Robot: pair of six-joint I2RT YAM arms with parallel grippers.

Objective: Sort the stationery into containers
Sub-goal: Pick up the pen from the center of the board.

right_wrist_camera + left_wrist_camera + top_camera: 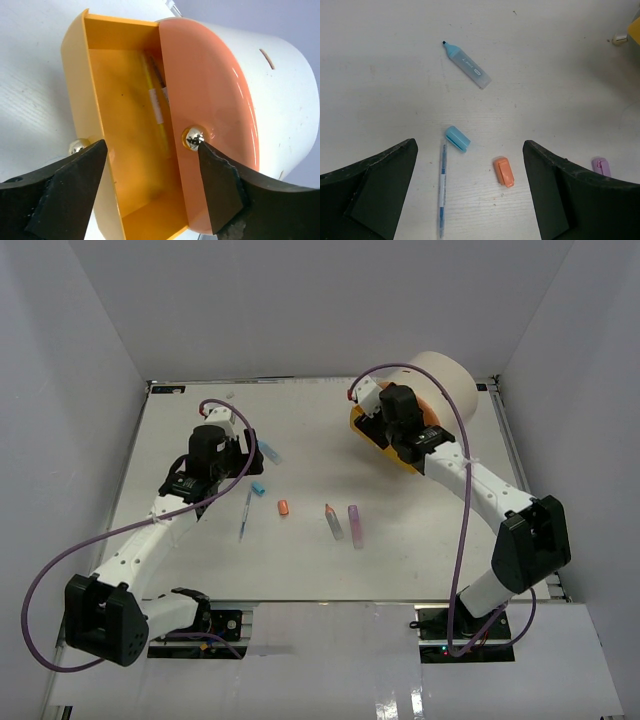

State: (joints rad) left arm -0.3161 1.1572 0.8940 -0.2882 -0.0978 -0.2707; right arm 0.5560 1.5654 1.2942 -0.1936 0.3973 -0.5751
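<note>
Left claw (469, 144): spread wide and empty, hanging over the white worktop (370, 50).
Blue cap (456, 138): on the worktop right at the mouth of the left claw, between its fingertips.
Blue pen (441, 190): lies lengthwise inside the left claw's gap, nearer the left-hand finger, touching neither.
Orange cap (504, 171): also inside that gap, nearer the right-hand finger.
Teal highlighter (466, 65): uncapped, lying on a slant well ahead of the left claw.
Purple piece (600, 166): just past the right-hand finger's outer edge, partly hidden.
Right claw (152, 145): spread, gripping nothing, poised over the open yellow drawer (75, 60).
Yellow marker (156, 107): lies inside that drawer, ahead of the right claw, along the wall beside the orange drawer (210, 90).
Orange drawer's knob (193, 137): right at the right-hand fingertip; contact cannot be told.
Cream cylinder (290, 100): off to the right claw's right.
</note>
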